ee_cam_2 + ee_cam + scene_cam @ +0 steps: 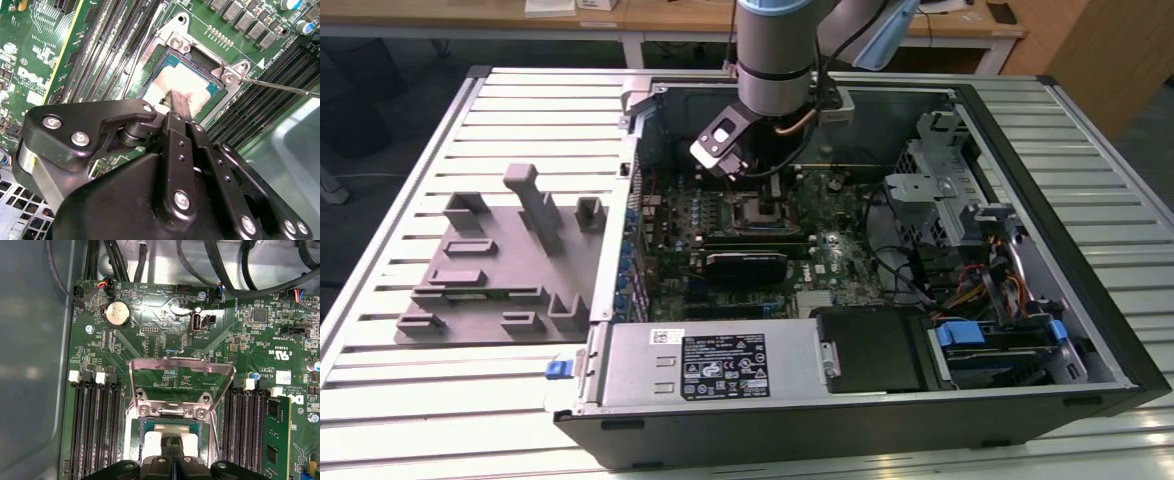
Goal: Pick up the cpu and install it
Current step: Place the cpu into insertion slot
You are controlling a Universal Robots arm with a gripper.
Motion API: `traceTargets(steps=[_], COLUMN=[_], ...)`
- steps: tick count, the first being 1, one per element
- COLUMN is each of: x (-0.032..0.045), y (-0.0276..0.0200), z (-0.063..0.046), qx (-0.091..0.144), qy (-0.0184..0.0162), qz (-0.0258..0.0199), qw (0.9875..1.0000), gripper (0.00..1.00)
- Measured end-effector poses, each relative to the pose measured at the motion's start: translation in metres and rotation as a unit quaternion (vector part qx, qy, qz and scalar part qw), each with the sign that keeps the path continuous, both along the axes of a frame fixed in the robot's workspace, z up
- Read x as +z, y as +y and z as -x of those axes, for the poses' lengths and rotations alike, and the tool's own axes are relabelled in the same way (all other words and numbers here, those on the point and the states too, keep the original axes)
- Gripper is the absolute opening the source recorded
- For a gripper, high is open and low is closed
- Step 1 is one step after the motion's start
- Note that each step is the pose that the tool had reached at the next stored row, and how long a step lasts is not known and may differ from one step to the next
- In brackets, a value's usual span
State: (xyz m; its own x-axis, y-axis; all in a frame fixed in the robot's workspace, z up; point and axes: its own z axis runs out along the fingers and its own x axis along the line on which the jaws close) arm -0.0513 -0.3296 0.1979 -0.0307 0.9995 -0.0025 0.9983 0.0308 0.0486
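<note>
Hangs low inside the open computer case (854,430), over the motherboard (165,335): pincer (172,444) pressed together, pinching nothing. Finds the cpu (192,82) directly beneath the pincer, flat in its socket (172,42), load plate (182,363) raised just beyond. Cannot tell whether pincer and cpu touch.

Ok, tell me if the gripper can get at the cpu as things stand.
Probably yes. The gripper hangs directly over the cpu, which lies in the socket with the metal retention frame swung up off it. Nothing sits between them, though the fingers are shut.
</note>
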Motion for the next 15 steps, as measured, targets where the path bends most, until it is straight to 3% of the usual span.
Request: traceTargets(steps=[11, 15], x=[0.0024, 0.0073], y=[0.0001, 0.0], z=[-0.0001, 0.0], qx=[0.0, 0.0], qy=[-0.0001, 0.0], qz=[-0.0002, 0.0], qw=[1.0, 1.0], gripper=[0.11, 0.11])
